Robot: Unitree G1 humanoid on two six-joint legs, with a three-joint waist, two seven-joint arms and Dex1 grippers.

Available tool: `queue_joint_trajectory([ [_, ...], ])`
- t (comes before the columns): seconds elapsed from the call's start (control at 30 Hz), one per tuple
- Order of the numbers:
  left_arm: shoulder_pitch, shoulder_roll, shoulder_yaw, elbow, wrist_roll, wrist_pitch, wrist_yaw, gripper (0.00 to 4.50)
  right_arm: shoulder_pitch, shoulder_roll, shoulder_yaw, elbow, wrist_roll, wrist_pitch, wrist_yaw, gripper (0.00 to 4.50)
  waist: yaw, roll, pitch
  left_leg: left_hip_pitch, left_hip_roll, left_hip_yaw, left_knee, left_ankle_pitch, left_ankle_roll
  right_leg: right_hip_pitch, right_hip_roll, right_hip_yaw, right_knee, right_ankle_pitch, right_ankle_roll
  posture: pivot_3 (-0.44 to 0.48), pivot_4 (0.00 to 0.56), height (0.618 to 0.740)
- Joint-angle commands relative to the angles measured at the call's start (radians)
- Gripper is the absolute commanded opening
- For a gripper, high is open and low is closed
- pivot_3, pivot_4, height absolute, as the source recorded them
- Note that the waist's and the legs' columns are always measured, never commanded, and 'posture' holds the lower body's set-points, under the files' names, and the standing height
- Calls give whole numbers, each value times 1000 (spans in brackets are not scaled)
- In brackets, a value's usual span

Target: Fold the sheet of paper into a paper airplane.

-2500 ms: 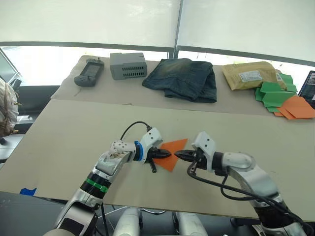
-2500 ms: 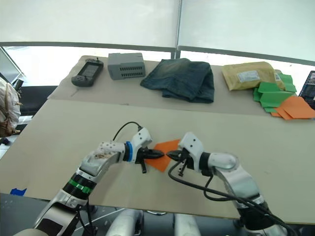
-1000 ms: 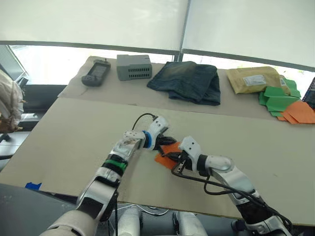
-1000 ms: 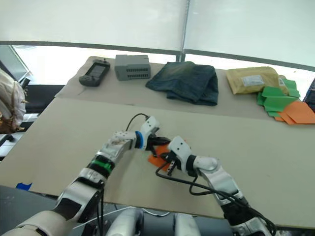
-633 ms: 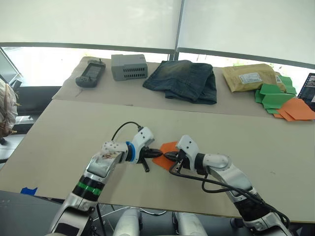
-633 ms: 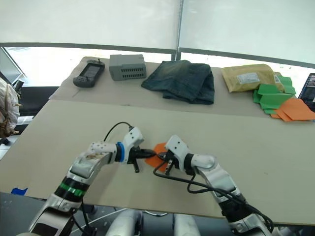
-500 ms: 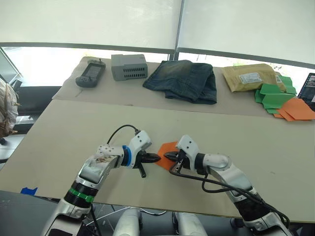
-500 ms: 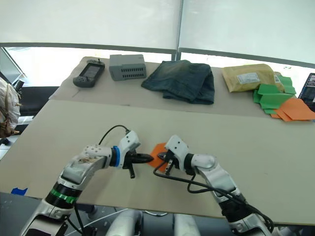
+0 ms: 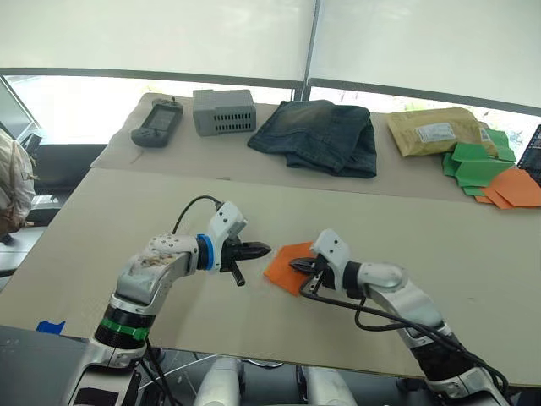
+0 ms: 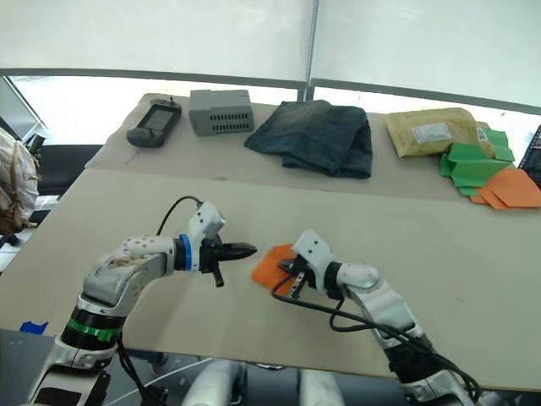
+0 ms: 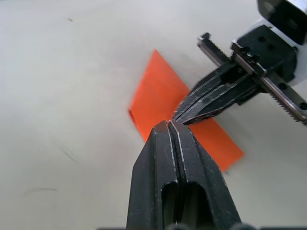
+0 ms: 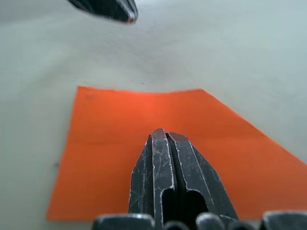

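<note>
flatly, sheet of paper (image 9: 287, 264) points toward closed left gripper (image 9: 264, 249); right gripper (image 9: 295, 266) closed.

We noted a desk (image 9: 101, 220) covered in tan board. Along its far side lay a black handheld device (image 9: 156, 123), a grey vented box (image 9: 223, 111), folded jeans (image 9: 321, 135), a tan padded envelope (image 9: 433, 131), and green paper shapes (image 9: 475, 159) overlapping orange sheets (image 9: 513, 188).
</note>
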State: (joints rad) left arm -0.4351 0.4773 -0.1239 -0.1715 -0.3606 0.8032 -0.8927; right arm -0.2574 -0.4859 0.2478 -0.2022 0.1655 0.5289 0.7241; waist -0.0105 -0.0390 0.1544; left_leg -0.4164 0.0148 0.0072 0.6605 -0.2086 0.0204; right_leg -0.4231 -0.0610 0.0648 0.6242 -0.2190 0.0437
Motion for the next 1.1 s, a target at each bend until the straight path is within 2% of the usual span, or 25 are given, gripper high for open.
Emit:
queue_joint_trajectory([
  [0.03, -34, 10, 32, 26, -8, -66, -2, 27, -3, -22, -94, -104, 65, 64, -1, 0, -1, 0, 2, 0, 0, 0, 0, 0, 0, 0, 0, 0, 0, 0, 0, 0, 150, 728],
  [0.13, -51, 21, 55, 51, -31, -78, -23, 835, -15, -63, -161, -190, 130, 136, 20, 0, -3, 1, 4, -6, 0, -1, -1, 0, 0, -6, 1, 0, 1, 0, -2, 0, 150, 728],
  [0.2, -51, 33, 61, 47, -55, -70, -50, 1570, -13, -100, -187, -224, 154, 168, 36, 0, -3, 0, 5, -7, 0, -1, -1, 0, 0, -7, 1, 0, 1, 1, -3, 0, 150, 728],
  [0.27, -51, 52, 53, 40, -66, -77, -79, 2117, -6, -154, -227, -255, 186, 203, 61, 0, -3, 0, 5, -7, 0, 0, -1, 0, 0, -6, 1, 0, 1, 1, -3, 0, 150, 728],
  [0.4, -81, 59, 29, 65, -65, -89, -109, 3572, 24, -253, -274, -294, 224, 252, 98, 0, 5, 0, 7, -7, -1, 2, 0, 0, 0, -5, 0, 0, 0, -1, 1, 0, 150, 728],
  [0.43, -99, 54, 17, 83, -62, -93, -122, 3810, 36, -274, -278, -300, 225, 258, 103, 0, 5, -1, 7, -7, -1, 3, 0, 0, 0, -5, 0, 0, 0, -1, 1, 0, 150, 728],
  [0.63, -295, -40, -25, 269, -70, 14, -123, 3810, 102, -317, -280, -317, 213, 263, 74, 0, 22, -3, 9, -7, -1, 7, 1, 0, 0, -5, 1, -1, 0, -1, 1, 0, 150, 728],
  [0.7, -408, -98, -36, 373, -63, 115, -68, 3810, 129, -304, -286, -340, 208, 269, 42, 0, 33, -4, 10, -7, -2, 6, 1, 0, 0, -4, 2, -2, 1, -1, 1, 0, 150, 728],
  [0.8, -569, -131, -41, 530, -82, 302, -61, 3810, 165, -289, -308, -380, 219, 286, -1, 0, 47, -7, 13, -9, -4, 6, 4, 1, 2, -4, 2, -2, 1, 0, 2, 0, 150, 728],
  [0.9, -714, -143, -55, 724, -94, 399, -127, 3810, 207, -279, -335, -417, 233, 302, -28, 0, 58, -10, 19, -9, -4, 5, 6, 1, 2, -4, 2, -2, 2, 0, 3, 0, 150, 728],
  [1.1, -897, -205, -60, 992, -82, 393, -247, 3810, 253, -272, -374, -445, 243, 316, -59, 0, 86, -10, 21, -14, -7, 4, 10, 1, 2, -5, 1, -2, 1, 0, 3, 0, 150, 728],
])
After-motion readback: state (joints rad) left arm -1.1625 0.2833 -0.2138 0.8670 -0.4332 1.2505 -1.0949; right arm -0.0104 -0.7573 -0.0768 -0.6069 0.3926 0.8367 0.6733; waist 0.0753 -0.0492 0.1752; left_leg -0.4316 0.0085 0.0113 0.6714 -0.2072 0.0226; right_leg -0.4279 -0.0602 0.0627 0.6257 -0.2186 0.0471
